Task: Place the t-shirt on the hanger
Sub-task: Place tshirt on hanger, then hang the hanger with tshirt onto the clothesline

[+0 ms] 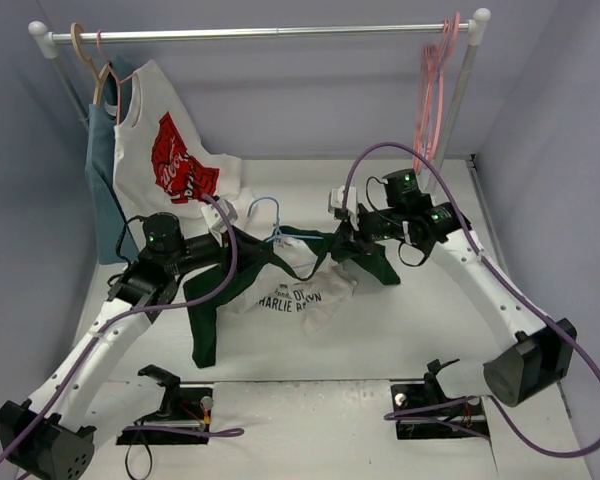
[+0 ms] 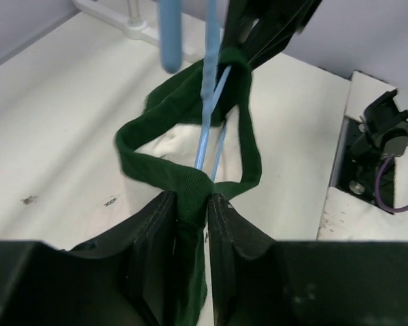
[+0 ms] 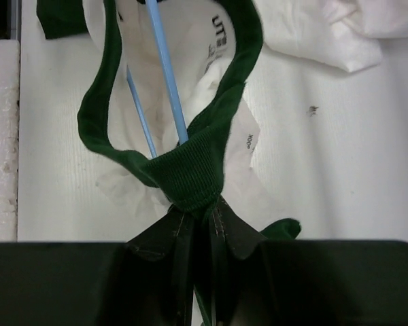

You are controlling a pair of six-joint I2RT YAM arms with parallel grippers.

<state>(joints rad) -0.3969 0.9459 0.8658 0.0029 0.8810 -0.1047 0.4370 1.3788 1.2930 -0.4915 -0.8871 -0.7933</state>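
l claw (image 2: 190, 204) is slightly open and opening around the green collar (image 2: 132, 159) of the t-shirt (image 1: 300, 295); ribbed cloth is betw both fingers. r claw (image 3: 198, 204) is clamped on the collar at the opposite side, so the neck opening is pulled into a loop betw the two. the hanger (image 3: 164, 64) is seen passing through that loop: its blue wires run down inside the neck in both wrist views, w/ the hook (image 1: 267, 208) sticking up above the collar in the top view. the t-shirt is held partly raised over the middle of the desk (image 1: 440, 300), betw the arms. its white body w/ black text is crumpled on the desk, one green sleeve is stretched toward the near left, the other is spread to the right. at the back, a red-print shirt (image 1: 170, 160) and pink hangers (image 1: 432, 90) are hung on a rail (image 1: 260, 33).
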